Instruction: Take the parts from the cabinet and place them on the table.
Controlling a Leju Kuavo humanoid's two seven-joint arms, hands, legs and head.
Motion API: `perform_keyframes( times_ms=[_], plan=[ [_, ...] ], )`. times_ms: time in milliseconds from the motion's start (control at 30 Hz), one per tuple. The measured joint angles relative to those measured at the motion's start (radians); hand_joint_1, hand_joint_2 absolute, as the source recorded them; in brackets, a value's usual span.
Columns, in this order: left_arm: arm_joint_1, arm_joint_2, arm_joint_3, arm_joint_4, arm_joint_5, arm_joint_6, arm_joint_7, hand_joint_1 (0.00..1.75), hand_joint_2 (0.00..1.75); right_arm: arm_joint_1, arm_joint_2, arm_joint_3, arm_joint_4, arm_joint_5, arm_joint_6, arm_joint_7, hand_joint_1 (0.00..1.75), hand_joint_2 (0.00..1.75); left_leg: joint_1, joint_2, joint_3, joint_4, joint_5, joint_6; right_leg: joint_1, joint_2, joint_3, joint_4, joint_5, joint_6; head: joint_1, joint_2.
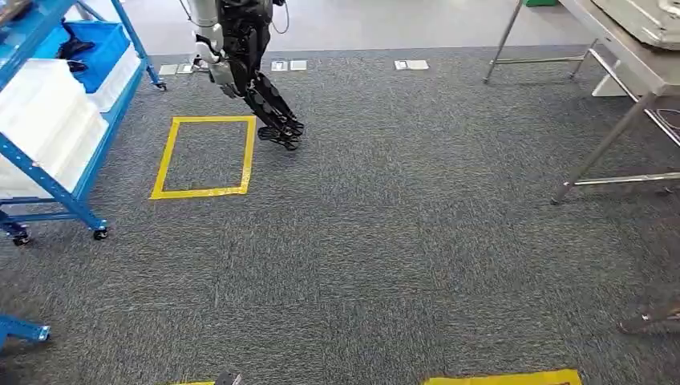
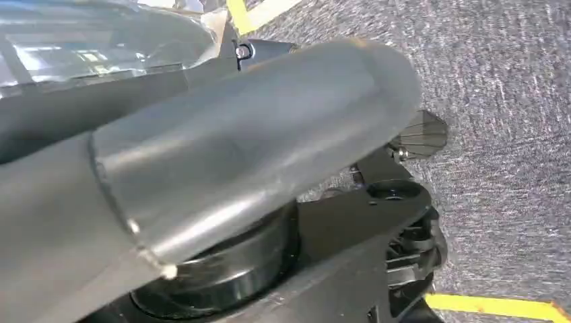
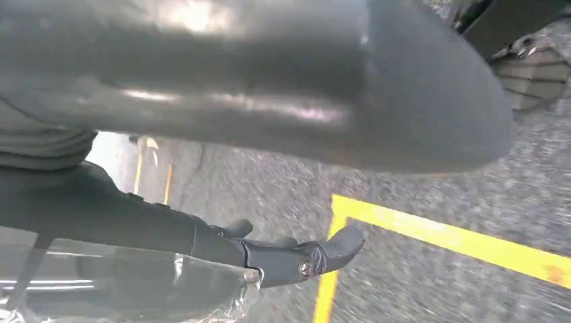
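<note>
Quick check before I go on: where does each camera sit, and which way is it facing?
Head view: high on the body, looking forward and down at grey carpet, a blue wheeled cabinet, a yellow tape rectangle and a steel table.
Left wrist view: behind the left hand, facing the floor; its grey thumb looms large.
Right wrist view: behind the right hand, facing the floor; thumb and dark fingers show.
Shared: both wrist views catch carpet, yellow tape and crinkled clear plastic.

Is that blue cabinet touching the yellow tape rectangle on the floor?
Apart. The head view shows bare carpet between the blue cabinet, at its nearest wheel, and the yellow tape rectangle.
</note>
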State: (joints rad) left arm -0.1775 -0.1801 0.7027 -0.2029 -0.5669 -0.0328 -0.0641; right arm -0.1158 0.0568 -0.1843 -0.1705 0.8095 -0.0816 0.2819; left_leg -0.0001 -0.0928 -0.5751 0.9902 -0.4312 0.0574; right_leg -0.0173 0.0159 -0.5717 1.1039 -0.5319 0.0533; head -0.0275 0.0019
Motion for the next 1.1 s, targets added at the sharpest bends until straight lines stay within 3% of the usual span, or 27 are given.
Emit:
perform_keyframes(
  times_ms=[33,67,100,167,200,267,300,367,400,433,500,533,567,600,700,733,767,800,833,867,900,933,1000,1100],
  plan=[
    [0.000,0.000,0.000,0.000,0.000,0.000,0.000,0.00,0.00,0.000,-0.001,0.000,0.000,0.000,0.001,0.000,0.00,0.00,0.001,-0.013,-0.001,0.002,0.000,-0.005,-0.006,0.039,0.041,-0.092,0.033,0.004,0.002,0.000],
    [-0.001,0.000,0.000,0.000,0.000,0.000,0.000,0.00,0.00,0.000,0.000,0.000,0.000,0.000,0.002,0.000,0.00,0.00,-0.005,-0.022,-0.003,0.010,-0.002,-0.011,-0.004,0.059,0.046,-0.111,0.035,-0.004,0.005,0.000],
    [-0.001,0.000,0.000,0.000,0.000,0.000,0.000,0.00,0.00,-0.002,0.000,0.000,0.000,0.000,0.003,0.000,0.00,0.00,-0.005,-0.030,-0.006,0.009,-0.002,-0.017,-0.003,0.039,0.045,-0.111,0.038,-0.016,0.004,0.000],
    [0.002,0.000,-0.001,0.000,0.000,0.000,0.000,0.00,0.00,-0.007,0.000,0.000,0.000,0.000,0.005,0.000,0.00,0.00,0.000,-0.043,-0.012,0.006,0.004,-0.030,0.005,0.029,0.051,-0.107,0.040,-0.029,0.002,0.000],
    [0.004,0.002,-0.001,0.000,0.000,0.001,0.000,0.00,0.00,-0.008,0.001,0.000,0.000,0.004,0.006,-0.003,0.00,0.00,0.001,-0.054,-0.017,0.007,0.005,-0.037,0.002,0.015,0.051,-0.114,0.046,-0.039,0.002,0.000],
    [0.003,0.001,-0.001,0.000,0.000,0.003,0.000,0.00,0.00,-0.009,-0.002,0.000,0.000,0.006,0.007,-0.005,0.00,0.00,-0.002,0.049,-0.042,0.066,-0.043,-0.043,0.001,-0.007,0.052,-0.118,0.049,-0.051,-0.007,0.000],
    [0.001,0.001,-0.001,0.000,0.000,0.003,0.000,0.00,0.00,-0.007,-0.002,0.000,0.000,0.007,0.007,-0.005,0.00,0.00,0.001,0.073,-0.077,0.139,-0.085,-0.048,0.005,-0.020,0.052,-0.118,0.047,-0.058,-0.012,0.000],
    [0.001,0.001,-0.001,0.000,0.000,0.003,-0.001,0.00,0.00,-0.003,-0.003,0.000,0.000,0.007,0.007,-0.005,0.00,0.00,0.006,0.086,-0.154,0.296,-0.150,-0.055,0.010,-0.053,0.050,-0.118,0.045,-0.062,-0.012,0.000],
    [0.003,0.000,-0.001,0.000,0.000,0.003,-0.001,0.00,0.00,-0.003,-0.003,0.000,0.000,0.008,0.007,-0.005,0.00,0.00,0.008,0.088,-0.167,0.321,-0.150,-0.057,0.011,-0.066,0.050,-0.118,0.045,-0.062,-0.013,0.000],
    [0.005,0.001,-0.001,0.000,0.000,0.003,-0.001,0.00,0.00,-0.004,-0.003,0.000,0.000,0.008,0.009,-0.006,0.00,0.00,0.010,0.090,-0.157,0.301,-0.129,-0.057,0.011,-0.078,0.050,-0.118,0.044,-0.063,-0.011,0.000],
    [0.004,0.001,-0.001,0.000,0.000,0.003,-0.001,0.00,0.00,-0.006,-0.003,0.000,0.000,0.008,0.022,-0.013,0.00,0.00,0.010,0.107,-0.074,0.149,-0.051,-0.052,0.012,-0.102,0.054,-0.118,0.042,-0.064,-0.013,0.000],
    [0.002,0.001,-0.001,0.000,0.000,0.002,-0.002,0.00,0.00,-0.007,-0.003,0.000,0.000,0.006,0.031,-0.020,0.00,0.00,0.007,0.150,-0.020,0.058,-0.019,-0.044,0.014,-0.112,0.057,-0.118,0.039,-0.061,-0.014,0.000],
    [-0.002,0.001,-0.001,0.000,0.000,0.002,-0.003,0.00,0.00,-0.006,-0.003,0.000,0.000,0.002,0.041,-0.024,0.00,0.00,-0.004,0.198,0.001,0.016,-0.027,-0.039,0.023,-0.122,0.059,-0.116,0.035,-0.055,-0.015,0.000],
    [-0.005,0.001,-0.001,0.000,0.000,0.000,-0.006,0.00,0.00,-0.006,-0.003,-0.002,0.000,-0.007,0.054,-0.029,0.00,0.00,-0.005,0.176,-0.001,0.015,-0.022,-0.035,0.023,-0.129,0.060,-0.116,0.032,-0.051,-0.010,0.000],
    [-0.004,0.003,-0.002,0.000,0.000,-0.005,-0.007,0.00,0.00,-0.010,-0.002,-0.017,0.000,-0.027,0.084,-0.037,0.00,0.00,-0.012,0.140,-0.007,0.008,-0.018,-0.021,0.021,-0.166,0.069,-0.121,0.030,-0.040,-0.010,0.000],
    [-0.003,0.002,-0.002,0.000,-0.001,-0.006,-0.007,0.00,0.00,-0.011,-0.003,-0.022,0.000,-0.030,0.088,-0.038,0.00,0.00,0.003,0.126,0.004,-0.005,-0.006,-0.013,0.015,-0.141,0.061,-0.108,0.019,-0.033,-0.011,0.000],
    [-0.005,0.002,-0.003,0.000,-0.002,-0.006,-0.007,0.00,0.00,-0.010,-0.004,-0.025,0.000,-0.030,0.090,-0.038,0.00,0.00,0.004,0.116,0.004,-0.010,-0.002,-0.006,0.014,-0.080,0.047,-0.074,-0.001,-0.034,-0.005,0.000],
    [-0.010,0.002,-0.005,0.000,-0.006,-0.008,-0.007,0.00,0.00,-0.008,-0.003,-0.026,0.000,-0.029,0.092,-0.038,0.00,0.00,0.003,0.102,0.002,-0.010,0.000,-0.003,0.012,-0.044,0.014,-0.002,-0.036,-0.040,-0.002,0.000],
    [-0.013,0.001,-0.006,0.000,-0.006,-0.008,-0.007,0.00,0.00,-0.006,-0.003,-0.026,0.000,-0.026,0.092,-0.038,0.00,0.00,0.003,0.090,0.000,-0.009,0.001,-0.002,0.010,-0.032,-0.013,0.055,-0.060,-0.043,0.000,0.000],
    [-0.013,0.000,-0.008,0.000,-0.006,-0.008,-0.007,0.00,0.00,-0.002,-0.005,-0.026,0.000,-0.021,0.092,-0.035,0.00,0.00,0.002,0.067,-0.001,-0.009,0.001,-0.002,0.008,-0.022,-0.067,0.163,-0.097,-0.044,0.000,0.000],
    [-0.013,0.000,-0.008,0.000,-0.008,-0.009,-0.006,0.00,0.00,0.001,-0.006,-0.026,0.000,-0.021,0.091,-0.035,0.00,0.00,0.002,0.050,-0.001,-0.008,0.002,-0.002,0.007,-0.019,-0.092,0.210,-0.103,-0.037,0.001,0.000],
    [-0.012,0.002,-0.008,0.000,-0.010,-0.009,-0.004,0.00,0.00,0.002,-0.006,-0.026,0.000,-0.019,0.090,-0.034,0.00,0.00,0.003,0.035,0.000,-0.008,0.002,-0.003,0.004,-0.019,-0.089,0.196,-0.089,-0.028,0.001,0.000],
    [-0.012,0.001,-0.010,0.000,-0.012,-0.009,-0.002,0.00,0.00,0.000,-0.008,-0.026,0.000,-0.017,0.089,-0.034,0.00,0.00,0.006,0.005,0.002,-0.005,0.002,-0.007,-0.007,-0.012,-0.026,0.052,-0.019,-0.002,0.001,0.000],
    [-0.012,0.001,-0.010,0.000,-0.012,-0.009,-0.002,0.00,0.00,0.000,-0.008,-0.026,0.000,-0.017,0.089,-0.034,0.00,0.00,0.006,0.005,0.002,-0.005,0.002,-0.007,-0.007,-0.012,-0.026,0.052,-0.019,-0.002,0.001,0.000]
  ],
)
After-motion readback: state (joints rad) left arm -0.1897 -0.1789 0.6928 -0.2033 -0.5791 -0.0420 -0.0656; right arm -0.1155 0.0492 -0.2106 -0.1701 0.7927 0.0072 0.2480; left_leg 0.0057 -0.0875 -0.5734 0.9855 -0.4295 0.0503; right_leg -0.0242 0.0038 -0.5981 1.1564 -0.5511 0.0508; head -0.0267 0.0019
